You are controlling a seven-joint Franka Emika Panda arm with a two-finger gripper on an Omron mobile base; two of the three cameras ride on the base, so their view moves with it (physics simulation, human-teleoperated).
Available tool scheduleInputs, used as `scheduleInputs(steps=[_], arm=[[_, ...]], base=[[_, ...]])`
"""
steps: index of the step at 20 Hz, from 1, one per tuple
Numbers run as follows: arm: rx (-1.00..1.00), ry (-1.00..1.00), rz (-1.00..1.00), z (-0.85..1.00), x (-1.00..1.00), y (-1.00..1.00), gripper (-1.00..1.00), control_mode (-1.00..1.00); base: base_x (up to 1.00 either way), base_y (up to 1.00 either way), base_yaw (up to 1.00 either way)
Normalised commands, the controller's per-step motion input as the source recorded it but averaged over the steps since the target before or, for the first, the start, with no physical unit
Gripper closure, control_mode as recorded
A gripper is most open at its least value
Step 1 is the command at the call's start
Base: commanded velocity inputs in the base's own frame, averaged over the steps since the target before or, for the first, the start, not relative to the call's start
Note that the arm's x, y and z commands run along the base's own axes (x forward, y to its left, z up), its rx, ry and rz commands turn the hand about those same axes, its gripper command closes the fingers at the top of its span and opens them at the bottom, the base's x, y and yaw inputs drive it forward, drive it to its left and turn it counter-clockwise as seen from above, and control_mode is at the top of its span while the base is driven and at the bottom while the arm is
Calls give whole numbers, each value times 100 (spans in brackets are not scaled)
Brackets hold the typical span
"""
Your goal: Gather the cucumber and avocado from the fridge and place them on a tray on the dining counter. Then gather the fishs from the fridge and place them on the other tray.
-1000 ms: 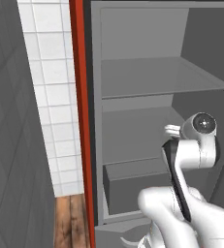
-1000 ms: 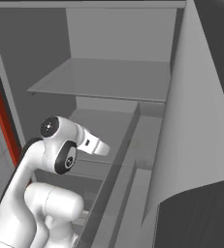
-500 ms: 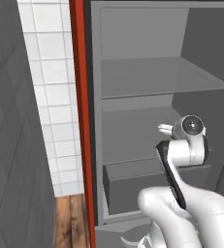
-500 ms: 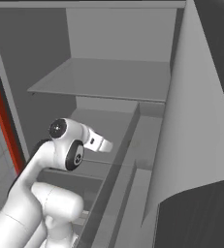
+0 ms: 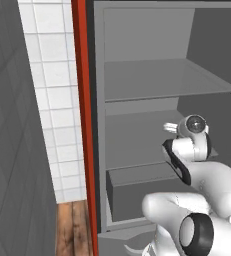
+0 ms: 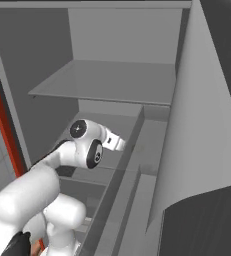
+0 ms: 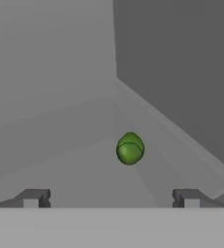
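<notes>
Open grey fridge interior (image 5: 147,35), plain matte walls, occupying the picture from 12 to 3 o'clock in the left base view. Flat grey upper shelf (image 5: 162,80) spanning the cabinet; a lower grey shelf (image 5: 132,140) lying beneath it. Box-shaped grey drawer (image 5: 137,192) sitting at 6 o'clock. Vertical red frame strip (image 5: 82,120) running top to bottom beside the cabinet. White square-tiled wall (image 5: 49,90) standing at 10 o'clock; darker grey tiled wall (image 5: 12,150) filling 9 o'clock. Brown wooden plank floor (image 5: 72,230) showing at 7 o'clock. Tall grey side panel (image 6: 202,125) leaning across 3 o'clock in the right base view. Lighting even, shadows soft.
</notes>
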Motion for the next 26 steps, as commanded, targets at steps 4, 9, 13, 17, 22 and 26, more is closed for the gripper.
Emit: scheduleInputs(steps=[4, 9, 13, 17, 22, 26], arm=[[0, 0, 0, -32, 33, -15, -100, -100], [0, 0, 0, -30, 26, -6, -100, -100], [0, 0, 0, -7, 8, -39, -100, -100], [0, 0, 0, -12, 2, -24, -100, -100], [0, 0, 0, -16, 26, 0, -100, -100], [0, 0, 0, -9, 26, 0, -100, -100]], base=[[0, 0, 0], [0, 0, 0], [0, 0, 0], [0, 0, 0], [0, 0, 0], [0, 0, 0]])
